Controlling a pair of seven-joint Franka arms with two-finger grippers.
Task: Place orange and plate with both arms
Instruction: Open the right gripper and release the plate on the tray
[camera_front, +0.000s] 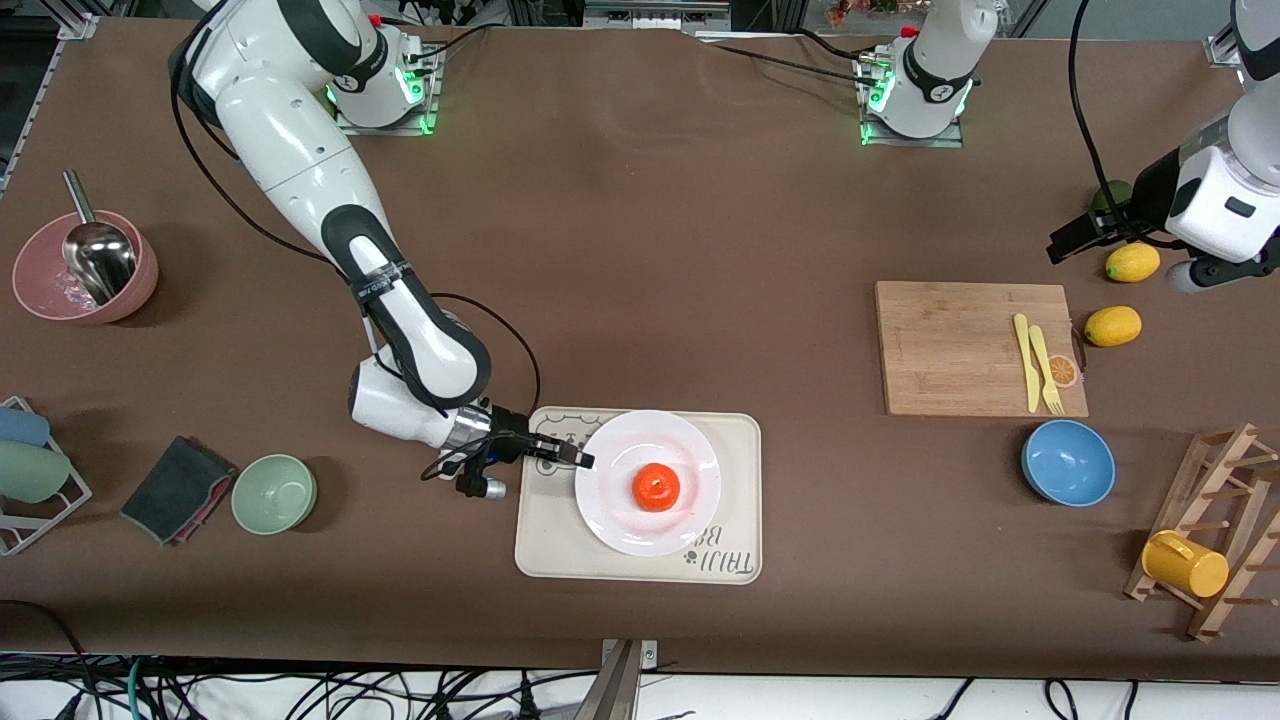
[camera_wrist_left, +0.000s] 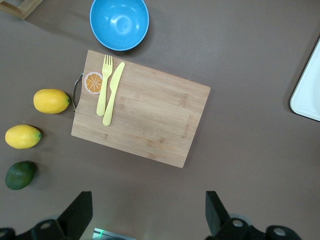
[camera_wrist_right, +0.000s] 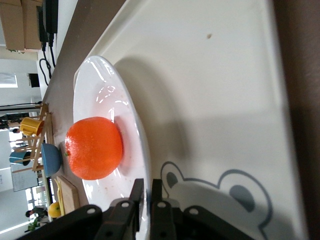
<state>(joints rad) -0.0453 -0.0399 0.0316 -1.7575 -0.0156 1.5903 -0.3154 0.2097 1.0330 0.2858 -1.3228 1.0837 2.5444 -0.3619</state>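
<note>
Orange (camera_front: 656, 487) on plate (camera_front: 610, 520), plate on tray (camera_front: 735, 440). Right gripper (camera_front: 578, 458) pinching plate rim (release next, then retreat). Left gripper (camera_wrist_left: 147, 212) waits, fingers apart, empty, above table nr cutting board (camera_wrist_left: 150, 120).

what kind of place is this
Probably a robotics lab staged as a kitchen: two arms bolted to a table under brown cloth, play kitchenware such as the cutting board and blue bowl, loose cables along its edge.

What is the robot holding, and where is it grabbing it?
The right gripper pinches the rim of the plate between its fingers. The orange sits on that plate. The left gripper is open, holding nothing.
</note>
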